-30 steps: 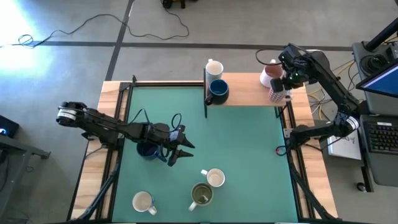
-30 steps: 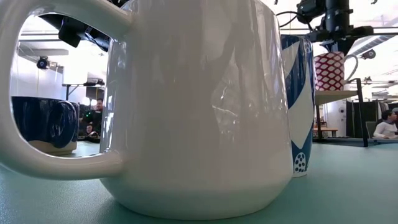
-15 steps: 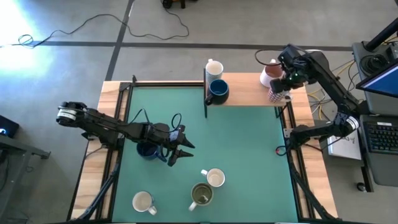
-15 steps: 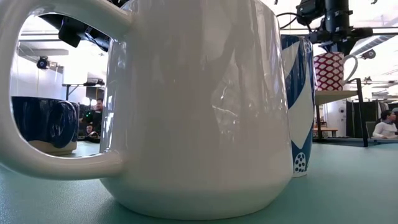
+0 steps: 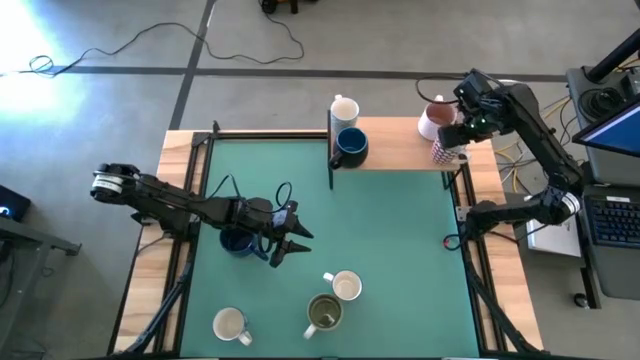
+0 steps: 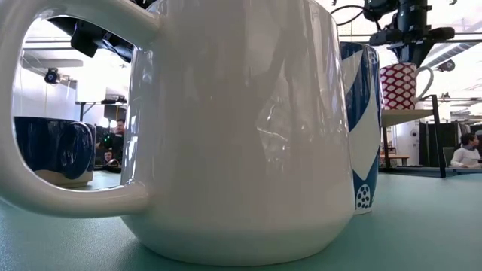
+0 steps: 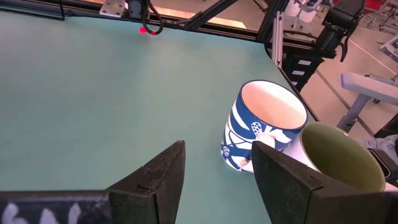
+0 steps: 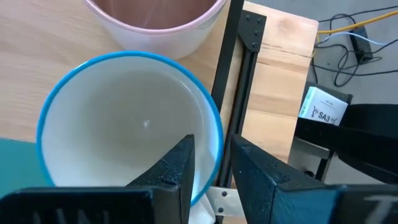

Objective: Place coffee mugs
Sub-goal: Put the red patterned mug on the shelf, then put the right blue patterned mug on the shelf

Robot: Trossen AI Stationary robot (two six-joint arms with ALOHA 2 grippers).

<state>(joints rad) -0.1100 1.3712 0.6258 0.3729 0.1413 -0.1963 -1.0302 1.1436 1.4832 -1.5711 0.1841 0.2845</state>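
Note:
My right gripper hangs open just above a red-patterned, blue-rimmed mug that stands on the raised wooden shelf. In the right wrist view its fingers stand either side of that mug's rim without touching it. A pink-inside mug, a white mug and a navy mug also stand on the shelf. My left gripper is open over the green mat, beside a second navy mug. A blue-flowered mug, an olive mug and a white mug stand on the mat.
The shelf's dark post and frame rails border the mat at the far and right sides. Free mat lies between the shelf and the near mugs. Cables and a red clip sit at the right edge. A person sits in the room beyond.
My right gripper has risen a little off the red-patterned mug and drifted slightly toward the table's right far corner. The mug stays standing on the shelf.

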